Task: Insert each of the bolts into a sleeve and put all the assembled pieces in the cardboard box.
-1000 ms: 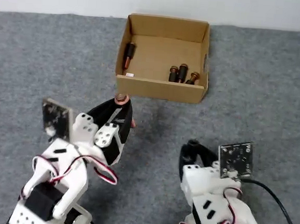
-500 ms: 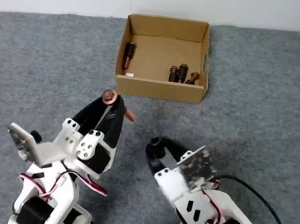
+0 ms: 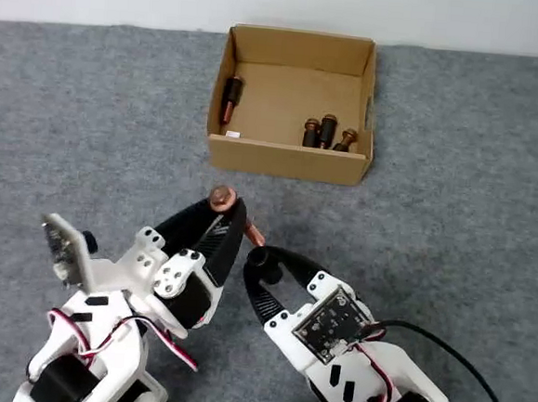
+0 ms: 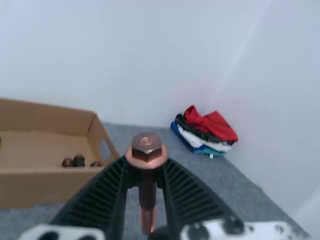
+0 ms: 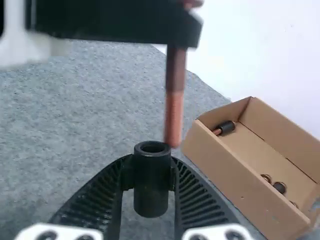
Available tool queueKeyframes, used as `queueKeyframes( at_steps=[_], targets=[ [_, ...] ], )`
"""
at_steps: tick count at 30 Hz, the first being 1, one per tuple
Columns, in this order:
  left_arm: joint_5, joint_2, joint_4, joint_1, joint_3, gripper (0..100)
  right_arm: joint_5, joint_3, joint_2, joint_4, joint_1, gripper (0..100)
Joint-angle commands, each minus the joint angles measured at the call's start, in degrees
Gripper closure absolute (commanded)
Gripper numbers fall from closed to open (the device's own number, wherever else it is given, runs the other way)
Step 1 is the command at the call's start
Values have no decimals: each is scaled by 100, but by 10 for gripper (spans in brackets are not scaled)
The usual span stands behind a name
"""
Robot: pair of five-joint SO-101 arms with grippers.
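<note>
The left gripper (image 3: 228, 213) pinches a shiny copper metal bolt with a six-sided head (image 3: 222, 198). It holds the bolt round the shank, just under the head, near the middle of the grey carpet surface (image 3: 456, 197). The right gripper (image 3: 264, 262) squeezes a short black tube-shaped sleeve (image 5: 151, 180), and the sleeve's hole points at the bolt tip. The tip is right by the hole and looks not in yet. Both parts look hard, smooth and heavy for how small they are, so they could slip or turn. Holding each one round its side seems best. The open brown cardboard box (image 3: 286, 160) sits at the far edge of the surface, with joined pieces (image 3: 326, 131) inside.
</note>
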Motion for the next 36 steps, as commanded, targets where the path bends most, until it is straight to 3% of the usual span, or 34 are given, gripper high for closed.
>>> queueKeyframes(
  at_steps=[1,9,23,36],
  targets=[
    [62,-53,88,44,-418,996,88,-35,-57,-198,233,990],
    [79,-18,35,422,-532,996,97,-35,-57,-198,242,990],
    [53,-9,53,413,-822,996,105,-35,-40,-198,251,990],
    [44,-26,712,413,-848,996,457,-70,-92,-207,251,990]
  ],
)
